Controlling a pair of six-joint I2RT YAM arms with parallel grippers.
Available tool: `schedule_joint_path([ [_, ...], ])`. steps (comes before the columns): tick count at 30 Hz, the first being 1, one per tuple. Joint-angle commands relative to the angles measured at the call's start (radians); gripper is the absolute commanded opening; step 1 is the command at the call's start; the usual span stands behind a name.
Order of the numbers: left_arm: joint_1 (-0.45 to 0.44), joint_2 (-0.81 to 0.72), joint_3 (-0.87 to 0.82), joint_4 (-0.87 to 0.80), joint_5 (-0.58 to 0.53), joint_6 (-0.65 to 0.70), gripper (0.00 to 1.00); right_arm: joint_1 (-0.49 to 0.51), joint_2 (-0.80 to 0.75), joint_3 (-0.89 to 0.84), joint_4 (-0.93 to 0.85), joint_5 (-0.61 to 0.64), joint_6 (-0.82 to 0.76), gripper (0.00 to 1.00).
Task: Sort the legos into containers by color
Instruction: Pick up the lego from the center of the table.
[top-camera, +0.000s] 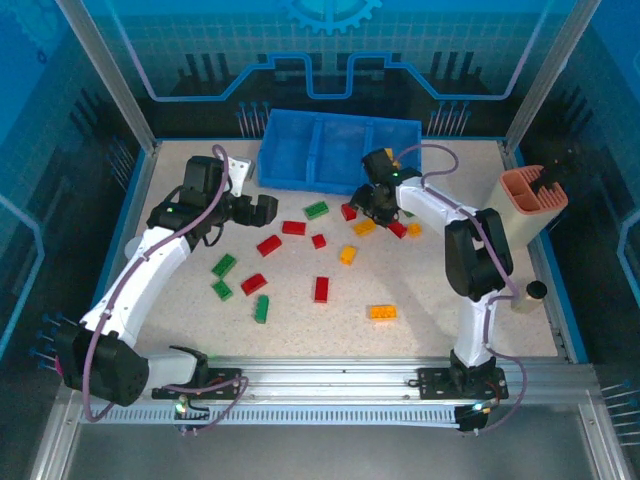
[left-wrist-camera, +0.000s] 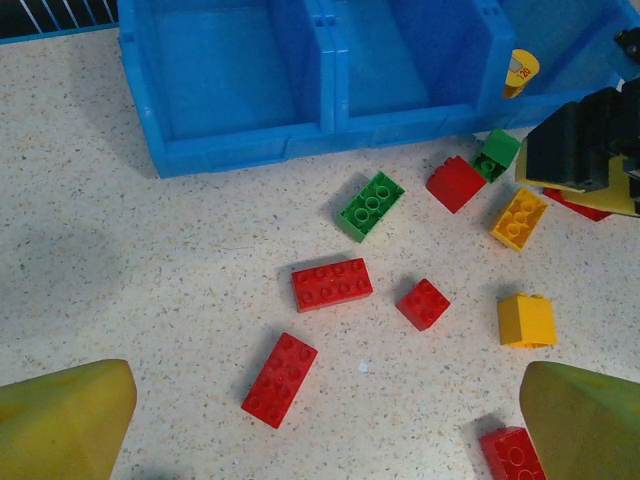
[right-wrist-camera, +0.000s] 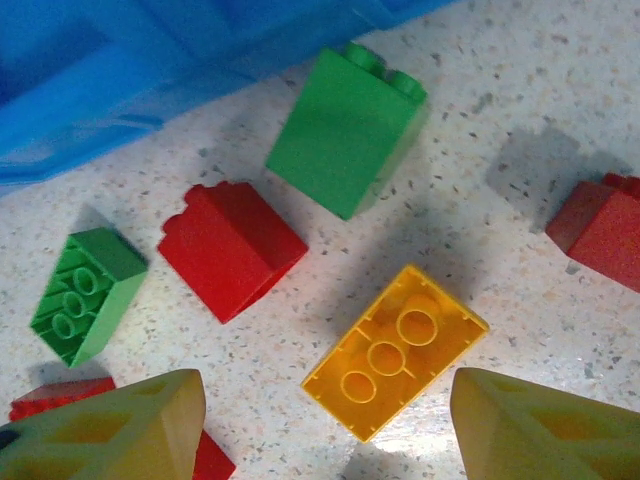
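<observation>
Picking the yellow lego (right-wrist-camera: 395, 352), underside-up on the desk (right-wrist-camera: 500, 60) just in front of the blue tray (right-wrist-camera: 90, 100): right jaws stand apart over it, holding nothing. Best to square them to its long sides, go low, and avoid the red lego (right-wrist-camera: 232, 250) beside it. Left jaws wide, empty.

You've got a speckled table (top-camera: 430, 300) here: blue tray (top-camera: 268, 160) sitting top centre of the frame, red, green and yellow legos (top-camera: 321, 289) scattered loose across the middle, tall holder (top-camera: 528, 210) standing at the right edge.
</observation>
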Motion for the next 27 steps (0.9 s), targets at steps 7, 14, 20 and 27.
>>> schedule_joint_path([
  [7, -0.004, -0.023, -0.007, -0.008, 0.020, 0.013, 0.99, 0.010, 0.032, 0.027, -0.066, 0.005, 0.129, 0.70],
  [14, -0.003, -0.032, -0.008, -0.010, 0.022, 0.023, 0.99, 0.012, 0.072, -0.012, -0.010, -0.001, 0.160, 0.71],
  [20, -0.002, -0.037, -0.011, -0.011, 0.009, 0.029, 0.99, 0.011, 0.120, 0.026, -0.010, 0.010, 0.148, 0.70],
  [27, 0.006, -0.036, -0.012, -0.013, 0.003, 0.034, 1.00, 0.009, 0.173, 0.060, -0.074, 0.032, 0.104, 0.69],
])
